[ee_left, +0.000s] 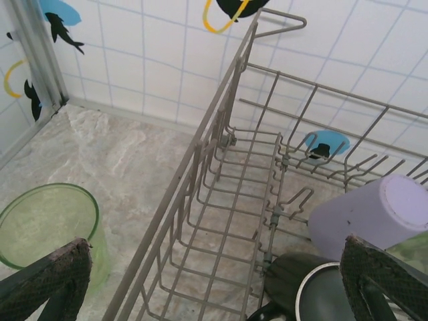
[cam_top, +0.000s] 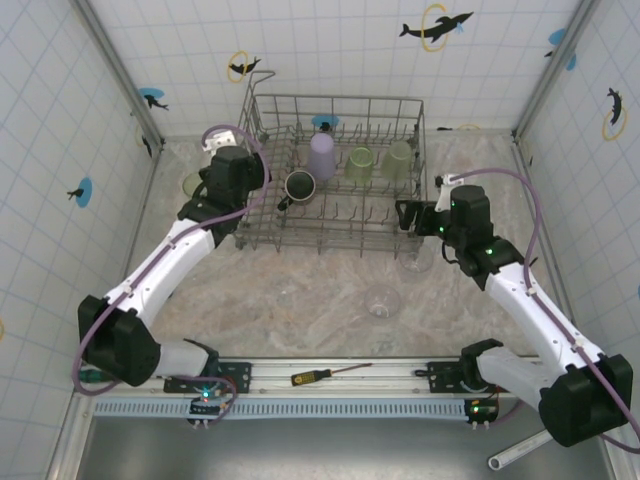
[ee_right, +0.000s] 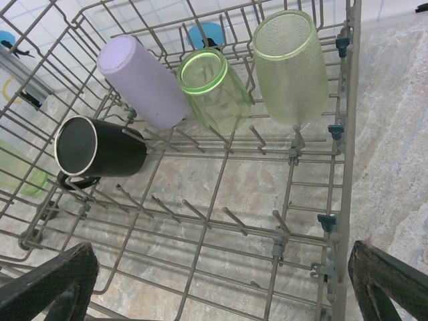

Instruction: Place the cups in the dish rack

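Both jaws gape empty. 4 cups (ee_right: 140, 80) lie in the rack (cam_top: 340, 98). 1 green tumbler (ee_left: 50, 224) stands on the bench (cam_top: 300, 270) just outside its left wall, and clear glasses (cam_top: 382, 300) stand near the right arm (cam_top: 530, 300). The left jaws, over that wall, could snag wire; a right swing could topple glasses.

Bright, even, diffuse light, with only faint shadows on the tabletop (cam_top: 330, 275). Wrist views are sharp beyond the fingers (ee_left: 50, 281); the fingers themselves are dark and slightly soft.

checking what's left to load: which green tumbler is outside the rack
The translucent green tumbler on the table left of the grey wire dish rack; the other two rest inside.
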Available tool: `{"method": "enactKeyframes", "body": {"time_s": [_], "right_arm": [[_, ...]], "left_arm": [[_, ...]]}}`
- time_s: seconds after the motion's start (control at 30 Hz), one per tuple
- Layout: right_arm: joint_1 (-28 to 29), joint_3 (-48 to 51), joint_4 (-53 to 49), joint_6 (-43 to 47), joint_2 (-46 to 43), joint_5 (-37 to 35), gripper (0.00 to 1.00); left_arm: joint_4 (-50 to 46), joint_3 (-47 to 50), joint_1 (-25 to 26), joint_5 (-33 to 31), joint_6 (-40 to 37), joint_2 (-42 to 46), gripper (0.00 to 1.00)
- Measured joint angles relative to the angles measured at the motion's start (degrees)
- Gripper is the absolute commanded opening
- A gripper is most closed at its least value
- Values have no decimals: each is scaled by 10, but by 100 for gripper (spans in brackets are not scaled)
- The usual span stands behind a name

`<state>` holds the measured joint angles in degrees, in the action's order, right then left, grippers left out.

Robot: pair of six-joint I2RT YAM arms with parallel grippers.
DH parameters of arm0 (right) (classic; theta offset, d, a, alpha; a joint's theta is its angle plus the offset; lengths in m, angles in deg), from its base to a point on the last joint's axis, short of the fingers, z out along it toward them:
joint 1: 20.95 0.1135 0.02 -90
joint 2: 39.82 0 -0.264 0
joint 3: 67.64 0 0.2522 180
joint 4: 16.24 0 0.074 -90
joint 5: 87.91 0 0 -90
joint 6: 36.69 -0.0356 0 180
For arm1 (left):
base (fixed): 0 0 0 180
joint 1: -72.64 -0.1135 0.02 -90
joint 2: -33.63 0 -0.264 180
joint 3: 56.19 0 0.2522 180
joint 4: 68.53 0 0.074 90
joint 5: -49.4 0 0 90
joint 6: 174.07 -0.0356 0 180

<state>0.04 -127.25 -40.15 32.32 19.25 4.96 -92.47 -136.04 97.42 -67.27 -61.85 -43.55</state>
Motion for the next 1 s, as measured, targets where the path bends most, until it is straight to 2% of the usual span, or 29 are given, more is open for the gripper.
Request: {"method": "enactKeyframes", "body": {"time_s": [0.5,1.0], "right_arm": [[12,-8,0,0,21,0,100],[14,-8,0,0,25,2,100]], "left_arm": [[-79,-15,-94,-9,30,2,97],[-105,-8,-196,57,66,27,97]]}}
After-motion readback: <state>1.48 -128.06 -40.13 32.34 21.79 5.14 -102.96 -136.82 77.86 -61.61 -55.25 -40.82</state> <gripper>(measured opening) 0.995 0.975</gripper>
